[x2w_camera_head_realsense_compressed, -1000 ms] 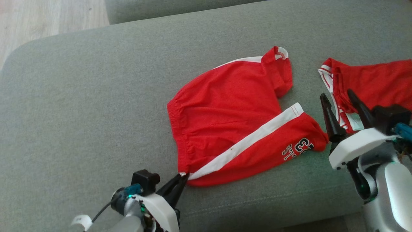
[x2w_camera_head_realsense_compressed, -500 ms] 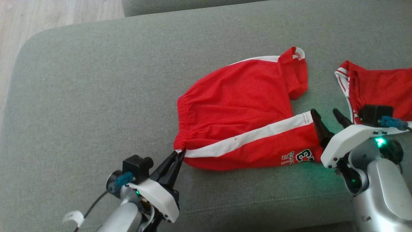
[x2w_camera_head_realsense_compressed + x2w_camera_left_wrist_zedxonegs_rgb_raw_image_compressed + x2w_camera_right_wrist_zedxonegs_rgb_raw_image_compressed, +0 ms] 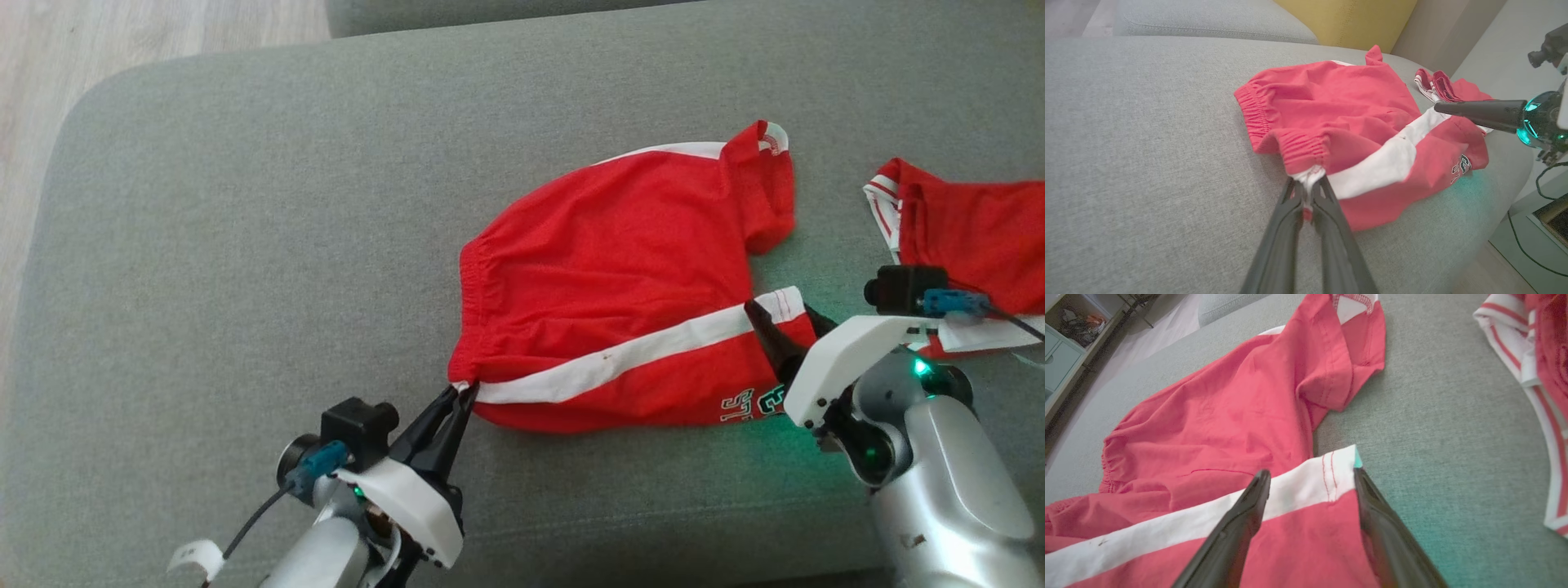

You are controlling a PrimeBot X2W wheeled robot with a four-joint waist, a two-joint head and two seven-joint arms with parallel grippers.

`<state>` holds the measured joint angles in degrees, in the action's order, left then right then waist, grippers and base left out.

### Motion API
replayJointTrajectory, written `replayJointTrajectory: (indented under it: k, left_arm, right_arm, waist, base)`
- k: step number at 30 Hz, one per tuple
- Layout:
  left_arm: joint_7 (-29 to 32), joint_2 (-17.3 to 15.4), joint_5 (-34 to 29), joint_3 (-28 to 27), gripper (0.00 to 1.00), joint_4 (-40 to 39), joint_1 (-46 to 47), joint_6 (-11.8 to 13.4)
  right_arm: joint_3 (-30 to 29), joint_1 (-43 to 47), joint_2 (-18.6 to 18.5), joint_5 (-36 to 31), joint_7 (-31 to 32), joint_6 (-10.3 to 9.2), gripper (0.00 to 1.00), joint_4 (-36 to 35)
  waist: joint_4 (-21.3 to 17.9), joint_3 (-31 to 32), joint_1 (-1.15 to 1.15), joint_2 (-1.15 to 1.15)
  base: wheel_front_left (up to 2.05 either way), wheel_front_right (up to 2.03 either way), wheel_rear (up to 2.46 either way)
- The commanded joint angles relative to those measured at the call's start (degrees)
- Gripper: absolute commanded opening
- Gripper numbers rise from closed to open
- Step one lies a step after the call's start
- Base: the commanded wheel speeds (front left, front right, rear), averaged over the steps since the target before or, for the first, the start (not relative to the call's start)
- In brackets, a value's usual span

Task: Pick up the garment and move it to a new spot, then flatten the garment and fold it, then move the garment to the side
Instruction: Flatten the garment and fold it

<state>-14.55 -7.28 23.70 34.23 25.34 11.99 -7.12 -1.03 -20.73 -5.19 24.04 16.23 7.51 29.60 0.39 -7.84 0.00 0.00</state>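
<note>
1. The red shorts (image 3: 620,278) are in the middle-right of the head view. They lie mostly flat on the grey sofa cushion (image 3: 245,245), with the waistband toward the left of the frame and the leg openings toward the right.
2. The left gripper (image 3: 461,392), low and left of centre in the head view, is pinched tight on the waistband corner, right where the white side stripe (image 3: 620,359) ends. The left wrist view shows a bit of white cloth squeezed between its two fingers.
3. The right gripper (image 3: 780,314), lower right, has its jaws spread wide and isn't gripping anything. In the right wrist view the fingertips sit on either side of the stripe's hem end on the near leg. I honestly can't tell if they're touching the cloth.
4. There's some lettering (image 3: 747,402) on that leg, partly hidden behind the right gripper.
5. A second red garment (image 3: 971,233) with white trim sits at the right edge, with bare cushion between it and the shorts.
6. A bit of wood floor (image 3: 122,41) shows in the upper left.
</note>
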Motion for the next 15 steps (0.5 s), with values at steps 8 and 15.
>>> replayJointTrajectory:
  k: [8,15]
  left_arm:
    - [-0.45,0.43,-0.95,-2.7,0.0,-1.41,1.93,-0.34]
    - [-0.45,0.44,-0.79,-2.25,0.0,-1.22,2.53,-0.35]
  right_arm:
    - [1.69,-3.26,-1.83,1.38,-0.79,-0.02,1.0,-0.53]
    - [2.08,-4.66,-2.1,1.36,-1.94,-0.02,1.0,0.6]
  waist:
    - [0.53,-1.03,0.0,0.0]
    - [0.92,-1.55,0.0,0.0]
  base:
    - [0.0,0.0,0.0]
    - [0.0,0.0,0.0]
